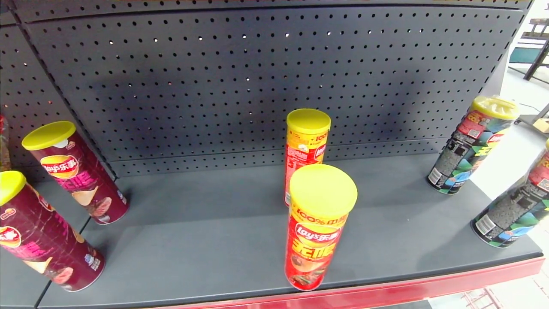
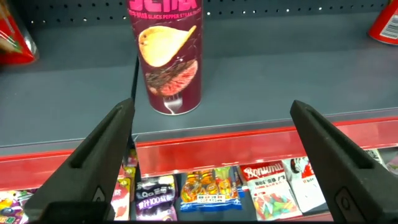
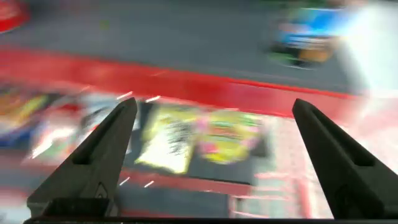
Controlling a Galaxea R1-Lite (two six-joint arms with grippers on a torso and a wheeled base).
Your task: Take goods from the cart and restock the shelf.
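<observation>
The shelf is a dark board with a perforated back wall and a red front edge. On it stand 6 cans, all upright. 2 maroon cans are at the left, one behind the other. 2 red cans are in the middle, and the front one stands close to the red edge. 2 black-and-green cans are at the right end, the front one near the corner. Between the maroon pair and the red pair the board is bare and wide, and a smaller free strip lies between the red pair and the right pair. The left gripper is spread wide with nothing between its fingers; it is before the red edge, facing a maroon can, with snack packets on the level below. The right gripper is also spread wide and holds nothing; it is before the red edge, and the picture there is blurred.
</observation>
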